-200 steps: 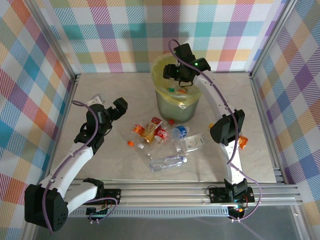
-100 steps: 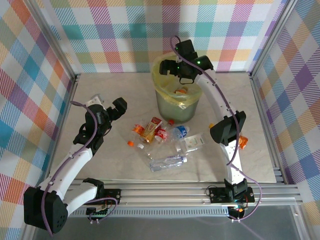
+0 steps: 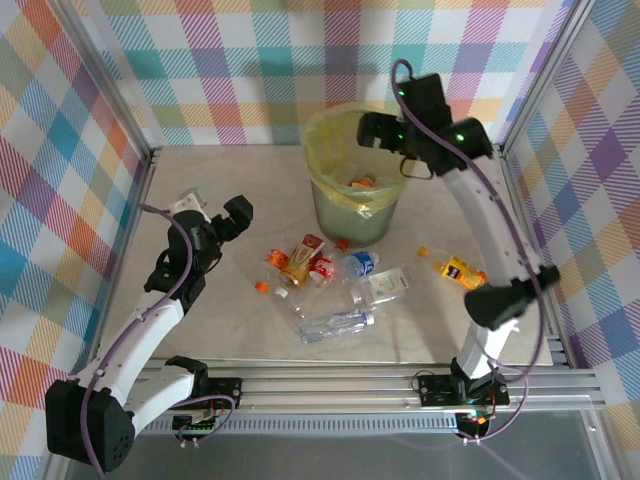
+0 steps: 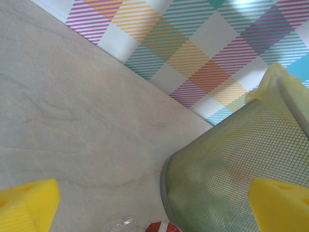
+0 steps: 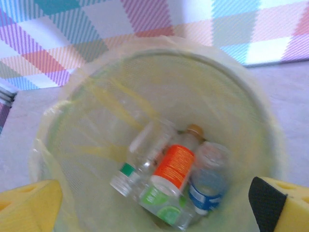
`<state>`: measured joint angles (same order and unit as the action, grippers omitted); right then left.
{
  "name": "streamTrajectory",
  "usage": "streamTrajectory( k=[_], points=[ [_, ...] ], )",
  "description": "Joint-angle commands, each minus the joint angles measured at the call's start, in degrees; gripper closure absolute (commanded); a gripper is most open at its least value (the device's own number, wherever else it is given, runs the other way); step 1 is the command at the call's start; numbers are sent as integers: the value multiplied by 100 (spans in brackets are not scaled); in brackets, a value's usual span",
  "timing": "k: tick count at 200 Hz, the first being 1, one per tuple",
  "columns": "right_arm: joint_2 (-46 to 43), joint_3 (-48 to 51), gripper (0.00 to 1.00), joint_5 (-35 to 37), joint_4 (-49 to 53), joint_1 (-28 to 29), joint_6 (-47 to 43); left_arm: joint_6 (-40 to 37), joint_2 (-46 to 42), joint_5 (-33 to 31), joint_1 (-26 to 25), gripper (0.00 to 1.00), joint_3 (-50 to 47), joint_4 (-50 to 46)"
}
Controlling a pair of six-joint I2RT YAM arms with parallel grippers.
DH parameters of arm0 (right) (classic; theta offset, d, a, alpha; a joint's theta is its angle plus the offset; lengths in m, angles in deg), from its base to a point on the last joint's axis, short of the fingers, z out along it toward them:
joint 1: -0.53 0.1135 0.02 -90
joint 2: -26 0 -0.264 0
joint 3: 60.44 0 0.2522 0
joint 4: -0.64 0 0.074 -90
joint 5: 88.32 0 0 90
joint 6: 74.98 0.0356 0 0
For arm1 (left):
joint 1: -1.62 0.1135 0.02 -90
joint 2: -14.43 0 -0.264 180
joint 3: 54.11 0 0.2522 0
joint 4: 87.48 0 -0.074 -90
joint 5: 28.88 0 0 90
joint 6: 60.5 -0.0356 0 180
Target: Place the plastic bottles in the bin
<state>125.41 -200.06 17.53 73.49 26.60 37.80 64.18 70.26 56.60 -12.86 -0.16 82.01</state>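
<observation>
The bin point(image 3: 355, 205), grey-green mesh lined with a yellow bag, stands at the back middle of the table. My right gripper point(image 3: 376, 134) hovers open over its right rim. Looking down into the bin point(image 5: 72, 121), the right gripper point(image 5: 155, 203) has nothing between its yellow pads point(image 5: 29, 203). Inside lie an orange-labelled bottle point(image 5: 174, 166), a blue-labelled one point(image 5: 207, 186), a green-labelled one point(image 5: 159, 200) and a clear one point(image 5: 133, 169). Several bottles point(image 3: 320, 268) lie loose in front of the bin. My left gripper point(image 3: 218, 216) is open, left of them, facing the bin wall point(image 4: 227, 179).
A clear bottle point(image 3: 336, 323) lies nearest the front rail. An orange bottle point(image 3: 456, 270) lies alone at the right. A red-labelled bottle point(image 4: 161, 227) and a clear one point(image 4: 120, 225) sit by the bin's foot. Checked walls enclose the table point(image 3: 230, 170).
My right arm has swung to the right, carrying its gripper from over the bin's middle to its right rim and uncovering the orange bottle at the right. The left arm barely moved.
</observation>
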Motion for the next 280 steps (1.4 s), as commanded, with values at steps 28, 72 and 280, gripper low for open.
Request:
streamTrajectory(
  k=[28,72,280],
  points=[
    [-2008,3271,0,90,-906,-903,480,-158,-42,48,48,0,-80,137],
    [-2910,5133,0,-361,-1004,-1829,723,-191,94,133,51,0,-72,220],
    [-752,6570,0,-2567,-2309,-4360,48,-306,234,265,51,0,-55,122]
  ],
)
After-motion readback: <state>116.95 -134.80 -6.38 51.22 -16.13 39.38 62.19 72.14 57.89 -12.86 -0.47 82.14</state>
